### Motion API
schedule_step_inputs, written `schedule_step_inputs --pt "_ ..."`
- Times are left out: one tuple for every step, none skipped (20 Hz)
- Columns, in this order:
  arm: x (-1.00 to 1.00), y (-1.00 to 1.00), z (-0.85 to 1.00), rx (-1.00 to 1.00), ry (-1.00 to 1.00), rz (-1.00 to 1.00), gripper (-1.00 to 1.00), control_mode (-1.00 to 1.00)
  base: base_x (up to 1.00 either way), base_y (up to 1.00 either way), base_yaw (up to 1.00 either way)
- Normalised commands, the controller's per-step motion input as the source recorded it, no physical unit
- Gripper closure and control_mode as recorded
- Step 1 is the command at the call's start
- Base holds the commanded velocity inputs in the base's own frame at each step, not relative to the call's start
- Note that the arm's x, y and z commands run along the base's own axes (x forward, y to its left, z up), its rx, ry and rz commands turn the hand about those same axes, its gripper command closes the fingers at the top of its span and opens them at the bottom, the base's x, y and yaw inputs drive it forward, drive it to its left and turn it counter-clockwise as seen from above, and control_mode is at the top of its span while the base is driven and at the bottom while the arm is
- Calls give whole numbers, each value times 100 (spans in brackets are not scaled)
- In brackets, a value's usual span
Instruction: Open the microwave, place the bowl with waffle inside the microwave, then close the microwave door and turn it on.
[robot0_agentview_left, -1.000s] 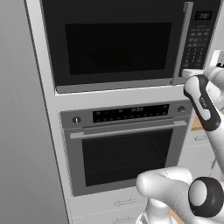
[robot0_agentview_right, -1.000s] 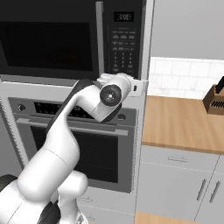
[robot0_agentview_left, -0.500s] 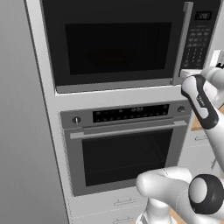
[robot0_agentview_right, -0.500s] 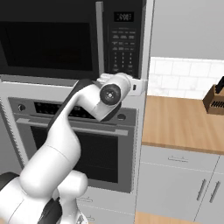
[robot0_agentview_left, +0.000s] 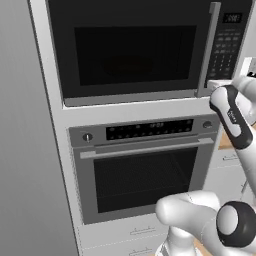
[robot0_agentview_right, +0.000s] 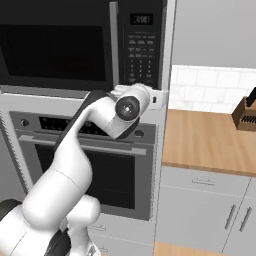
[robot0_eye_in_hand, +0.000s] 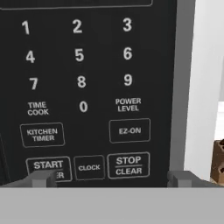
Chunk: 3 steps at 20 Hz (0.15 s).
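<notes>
The microwave (robot0_agentview_left: 135, 50) sits built in above the oven, and the microwave door (robot0_agentview_right: 55, 50) is shut, its vertical grey handle (robot0_agentview_left: 207, 47) next to the keypad (robot0_agentview_right: 141, 52). My gripper (robot0_eye_in_hand: 111, 179) is open and faces the keypad's lower rows at close range. One fingertip (robot0_eye_in_hand: 41, 178) lies over the START button (robot0_eye_in_hand: 49, 165), the other fingertip (robot0_eye_in_hand: 181, 178) below the panel's right edge. The hand (robot0_agentview_right: 157, 98) is at the microwave's lower right corner. Nothing is held. The bowl and the waffle are out of view; the window is dark.
A steel-fronted oven (robot0_agentview_left: 145, 170) with a horizontal handle stands right under the microwave. To the right run a wooden counter (robot0_agentview_right: 210, 140) with a knife block (robot0_agentview_right: 246, 112), a white tiled wall, and grey cabinets (robot0_agentview_right: 205, 210) below. A grey wall panel (robot0_agentview_left: 25, 150) closes the left.
The arm has barely shifted in front of the keypad. The jaws stay open and the microwave door stays shut.
</notes>
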Motion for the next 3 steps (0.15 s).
schedule_step_inputs --pt "-38 0 7 0 1 0 -100 -100 0 0 0" --pt "-36 0 16 0 2 0 -100 -100 0 0 0" --pt "-41 0 21 0 0 0 -100 -100 0 0 0"
